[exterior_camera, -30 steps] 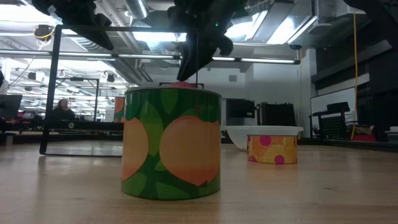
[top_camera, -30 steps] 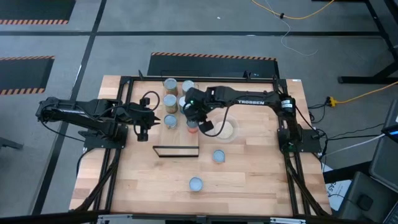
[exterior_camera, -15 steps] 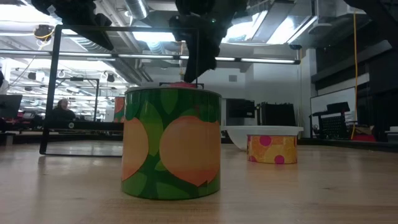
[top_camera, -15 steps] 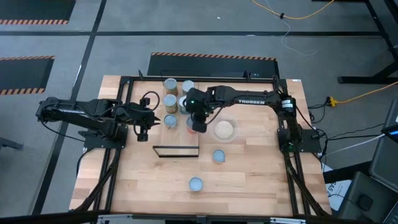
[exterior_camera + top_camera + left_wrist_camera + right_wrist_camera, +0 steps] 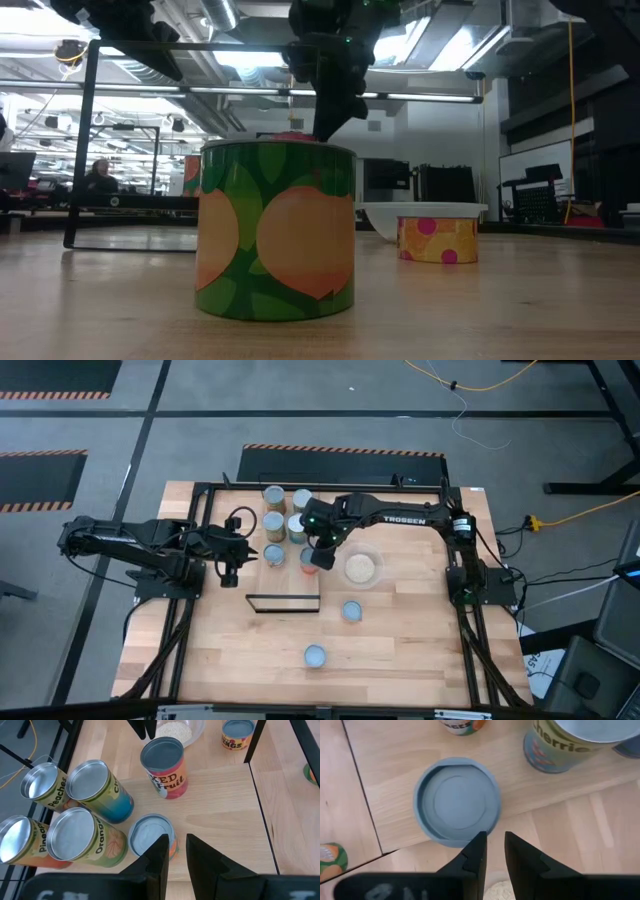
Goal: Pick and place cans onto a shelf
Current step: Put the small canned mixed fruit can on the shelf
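Right wrist view: my right gripper (image 5: 492,851), fingers a narrow gap apart and empty, hangs above a blue-topped can (image 5: 457,802) on the shelf (image 5: 380,785); in the left wrist view, my left gripper (image 5: 173,852), likewise narrow and empty, waits beside another can (image 5: 151,836).

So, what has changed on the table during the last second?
The right claw turned and drew back slightly above the red can on the shelf, holding nothing. The left claw, the other cans and the bowl stayed as they were.
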Controlling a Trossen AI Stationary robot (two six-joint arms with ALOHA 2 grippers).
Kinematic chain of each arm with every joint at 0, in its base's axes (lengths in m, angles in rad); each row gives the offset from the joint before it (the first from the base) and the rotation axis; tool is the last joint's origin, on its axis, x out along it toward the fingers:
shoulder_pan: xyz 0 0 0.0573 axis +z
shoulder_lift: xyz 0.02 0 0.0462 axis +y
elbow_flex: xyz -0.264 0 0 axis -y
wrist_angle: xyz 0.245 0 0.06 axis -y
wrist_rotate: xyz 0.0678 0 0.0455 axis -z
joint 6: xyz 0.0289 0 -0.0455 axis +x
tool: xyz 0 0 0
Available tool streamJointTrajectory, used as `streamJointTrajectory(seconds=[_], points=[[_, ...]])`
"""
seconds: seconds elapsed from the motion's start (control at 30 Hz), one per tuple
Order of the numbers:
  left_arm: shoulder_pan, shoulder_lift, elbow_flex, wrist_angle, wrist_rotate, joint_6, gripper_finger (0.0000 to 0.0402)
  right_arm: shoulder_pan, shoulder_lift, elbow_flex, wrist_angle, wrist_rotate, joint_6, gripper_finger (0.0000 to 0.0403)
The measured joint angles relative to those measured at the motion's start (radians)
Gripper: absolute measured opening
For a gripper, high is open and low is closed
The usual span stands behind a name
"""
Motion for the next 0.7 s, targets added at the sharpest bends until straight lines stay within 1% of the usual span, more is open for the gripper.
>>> streamJointTrajectory(seconds=[0.2, 0.43, 0.7], points=[[0.000, 0.000, 0.000, 0.000, 0.000, 0.000, 0.0058, -0.001, 0.000, 0.000, 0.000, -0.002, 0.002, 0.0071], [0.000, 0.000, 0.000, 0.000, 0.000, 0.000, 0.0058, 0.000, 0.000, 0.000, 0.000, -0.052, 0.028, 0.0071], [0.000, 0.000, 0.000, 0.000, 0.000, 0.000, 0.0058, -0.001, 0.000, 0.000, 0.031, -0.053, 0.051, 0.0072]])
